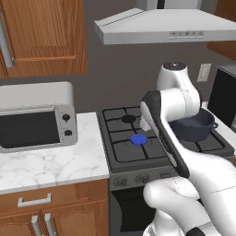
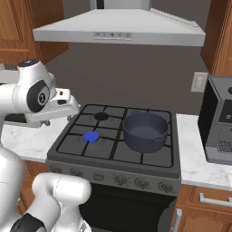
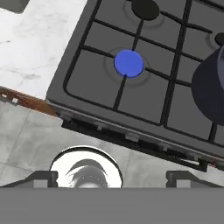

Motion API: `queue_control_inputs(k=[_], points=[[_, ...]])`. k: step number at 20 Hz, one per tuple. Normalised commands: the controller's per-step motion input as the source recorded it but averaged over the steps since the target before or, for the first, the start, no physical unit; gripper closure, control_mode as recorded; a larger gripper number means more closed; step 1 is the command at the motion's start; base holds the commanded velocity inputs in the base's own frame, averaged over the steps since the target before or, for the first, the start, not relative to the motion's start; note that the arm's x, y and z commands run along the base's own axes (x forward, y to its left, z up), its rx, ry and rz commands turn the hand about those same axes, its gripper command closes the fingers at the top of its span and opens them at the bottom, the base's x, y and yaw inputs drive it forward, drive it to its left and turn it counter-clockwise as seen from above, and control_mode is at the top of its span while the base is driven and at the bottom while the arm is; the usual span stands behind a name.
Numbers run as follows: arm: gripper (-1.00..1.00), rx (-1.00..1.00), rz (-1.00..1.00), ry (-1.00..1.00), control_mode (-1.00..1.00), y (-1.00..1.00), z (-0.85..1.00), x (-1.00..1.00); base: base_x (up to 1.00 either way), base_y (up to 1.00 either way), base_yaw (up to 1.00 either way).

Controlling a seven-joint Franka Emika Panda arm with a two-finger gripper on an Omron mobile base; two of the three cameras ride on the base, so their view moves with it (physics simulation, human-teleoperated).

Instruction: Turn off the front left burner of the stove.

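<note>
Rising from the base, the white arm stands in front of the stove (image 2: 113, 149), with the wrist and hand showing left of the cooktop in the right base view. The hand looks steeply down from above the stove's front edge. The gripper (image 3: 113, 178) shows as two dark finger tips (image 3: 41, 178) set wide apart at the bottom of the hand view, open with nothing between them, hanging over the grey floor in front of the range.

The front left burner (image 3: 128, 63) shows a bright blue disc framed by dark grate bars, near the stove's front left corner; it is also plain in the left base view (image 1: 138, 139) and right base view (image 2: 91, 137). Behind it sits a plain black burner (image 2: 101, 116). The row of small knobs (image 2: 131, 181) runs along the front panel below the cooktop, well apart from the finger tips.

A dark pot (image 2: 145, 131) with side handles stands on the right-hand grates. A silver toaster oven (image 1: 34, 117) rests on the marble counter (image 1: 55, 161) left of the stove, and a dark appliance (image 2: 219, 120) stands on the counter to the right. A grey hood (image 2: 118, 27) hangs above.
</note>
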Motion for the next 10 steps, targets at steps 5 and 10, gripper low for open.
queue_control_inputs(k=[5,10], points=[[-1.00,-0.17,0.14,0.00,-1.00,0.20,-0.06,-0.50,0.00,0.00,0.00],[-1.00,-0.14,0.11,0.00,-1.00,0.18,0.00,-0.44,0.00,0.00,0.00]])
